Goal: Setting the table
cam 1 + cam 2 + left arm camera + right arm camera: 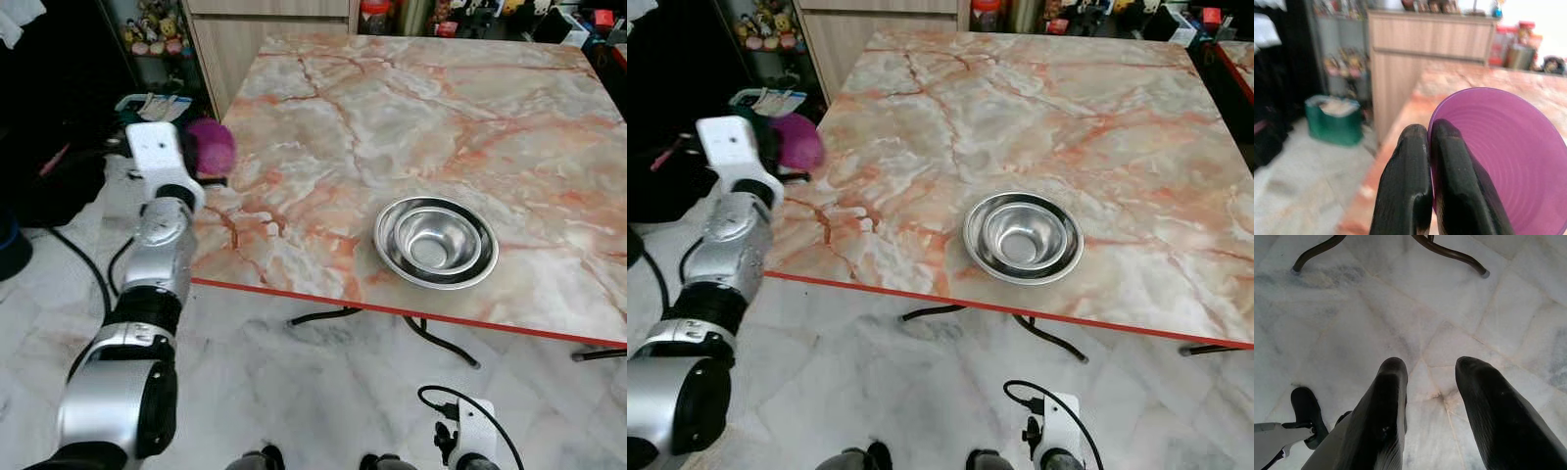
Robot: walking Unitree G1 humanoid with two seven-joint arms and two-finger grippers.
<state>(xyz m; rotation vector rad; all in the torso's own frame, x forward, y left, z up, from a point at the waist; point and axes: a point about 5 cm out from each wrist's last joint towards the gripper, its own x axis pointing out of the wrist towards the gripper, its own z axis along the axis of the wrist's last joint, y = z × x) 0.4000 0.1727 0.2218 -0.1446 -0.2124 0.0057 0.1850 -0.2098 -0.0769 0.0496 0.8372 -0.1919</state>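
The left gripper (1427, 147) pinched the purple cup's (1498, 161) rim at the table's (411, 108) nine o'clock edge; the cup probably belonged beside the steel bowl (436, 242); the right gripper (1432, 382) hung open.

Place: home dining area | shown by: marble-patterned table (392, 127), tiled floor (294, 392), wooden cabinet (1425, 54), shelf of figurines (157, 24)

r gripper (1432, 377) jaws apart over marble floor (1352, 323), table legs (1449, 252) beyond.
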